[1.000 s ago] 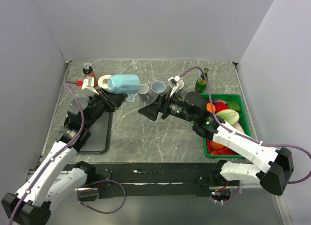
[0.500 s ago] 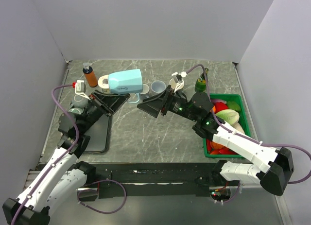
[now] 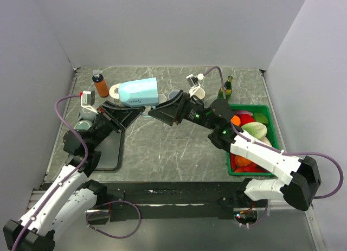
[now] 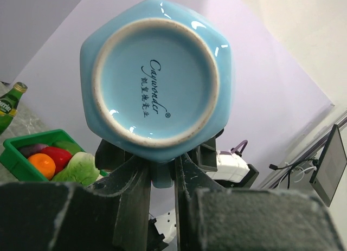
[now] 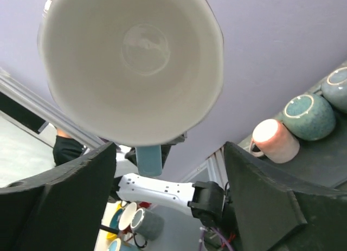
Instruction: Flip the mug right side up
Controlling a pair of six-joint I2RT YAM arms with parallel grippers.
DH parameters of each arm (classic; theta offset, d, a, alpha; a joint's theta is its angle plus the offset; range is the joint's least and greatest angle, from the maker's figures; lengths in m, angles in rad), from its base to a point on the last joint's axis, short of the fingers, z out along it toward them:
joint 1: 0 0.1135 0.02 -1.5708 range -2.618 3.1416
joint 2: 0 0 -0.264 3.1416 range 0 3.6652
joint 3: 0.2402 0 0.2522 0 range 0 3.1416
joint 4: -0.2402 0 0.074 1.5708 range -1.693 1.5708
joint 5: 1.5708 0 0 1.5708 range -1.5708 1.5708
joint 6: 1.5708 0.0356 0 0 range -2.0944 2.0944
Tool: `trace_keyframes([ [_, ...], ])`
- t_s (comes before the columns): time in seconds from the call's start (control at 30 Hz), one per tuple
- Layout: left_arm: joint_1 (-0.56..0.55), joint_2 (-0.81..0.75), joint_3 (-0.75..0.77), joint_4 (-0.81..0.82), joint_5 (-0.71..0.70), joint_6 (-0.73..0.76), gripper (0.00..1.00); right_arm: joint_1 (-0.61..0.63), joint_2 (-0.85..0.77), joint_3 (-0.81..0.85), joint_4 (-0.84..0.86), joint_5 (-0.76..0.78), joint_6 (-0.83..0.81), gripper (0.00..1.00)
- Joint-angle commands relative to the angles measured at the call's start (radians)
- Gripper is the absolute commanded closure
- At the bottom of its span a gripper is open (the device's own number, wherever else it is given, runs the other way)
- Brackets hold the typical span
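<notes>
Holding: I am gripping the blue mug (image 3: 139, 91) with my left claw (image 4: 162, 178), its fingers clenched on the handle, which is pointing downward from the body.
Mug position: it is hanging in the air over the back half of the table, lying on its side. Its printed base is facing my left wrist camera and its white-lined mouth is facing my right one.
Right claw: my right claw (image 5: 168, 150) is standing released, jaws spread wide just in front of the mug's mouth. One finger is showing on each side below the rim, and neither is touching it as far as I can see.
Surface: a grey marbled tabletop (image 3: 179, 148) with pale veins is lying under both my arms.
Room: plain pale walls (image 3: 162, 23) are closing in the table at the left, back and right.
Back row: an orange bottle (image 3: 101, 85) and a white roll (image 3: 115, 90) are standing at the back left. A grey mug (image 3: 174, 95) and a white cup (image 3: 198, 92) are sitting near the middle, partly hidden by my right arm, and a green bottle (image 3: 226, 88) is standing upright beyond them.
Right side: a green bin (image 3: 255, 106) is sitting against the right edge, holding vegetables (image 3: 254, 129); my right arm is crossing over it.
Left side: a dark tray (image 3: 111, 153) is lying flat under my left arm.
</notes>
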Motion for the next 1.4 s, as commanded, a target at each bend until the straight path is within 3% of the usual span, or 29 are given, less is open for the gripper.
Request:
trace_keyframes([
  [0.0, -0.009, -0.016, 0.009, 0.148, -0.004, -0.003, 0.99, 0.001, -0.011, 0.064, 0.066, 0.007, 0.016, 0.2],
  [0.17, -0.02, -0.018, -0.002, 0.134, -0.032, 0.019, 0.99, 0.003, -0.014, 0.061, 0.044, 0.046, 0.039, 0.36],
  [0.4, -0.043, -0.023, -0.008, 0.117, -0.053, 0.073, 0.99, 0.003, 0.013, 0.101, 0.004, 0.044, 0.065, 0.43],
  [0.53, -0.052, -0.017, 0.0, 0.089, -0.056, 0.09, 0.99, 0.001, 0.036, 0.121, -0.009, 0.022, 0.084, 0.55],
  [0.7, -0.063, -0.012, -0.008, 0.095, -0.049, 0.093, 0.99, 0.0, 0.052, 0.138, -0.013, 0.007, 0.101, 0.78],
  [0.8, -0.069, -0.007, -0.011, 0.095, -0.047, 0.098, 0.99, 0.001, 0.059, 0.15, -0.028, 0.001, 0.101, 0.98],
  [0.97, -0.074, -0.007, -0.002, 0.065, -0.041, 0.121, 0.99, 0.001, 0.047, 0.14, -0.033, 0.025, 0.082, 1.0],
  [1.07, -0.074, -0.007, 0.009, 0.026, -0.044, 0.136, 0.84, 0.001, 0.029, 0.13, -0.057, 0.062, 0.052, 1.0],
  [1.13, -0.074, -0.01, 0.007, 0.005, -0.049, 0.139, 0.53, 0.003, 0.015, 0.138, -0.08, 0.076, 0.016, 1.0],
  [1.2, -0.074, -0.012, 0.012, -0.015, -0.049, 0.151, 0.34, 0.0, -0.004, 0.137, -0.108, 0.103, -0.004, 1.0],
  [1.3, -0.074, -0.009, 0.035, -0.11, -0.05, 0.203, 0.1, 0.001, -0.034, 0.14, -0.17, 0.163, -0.054, 1.0],
  [1.37, -0.074, -0.009, 0.084, -0.276, -0.061, 0.286, 0.01, 0.0, -0.045, 0.143, -0.21, 0.189, -0.094, 1.0],
])
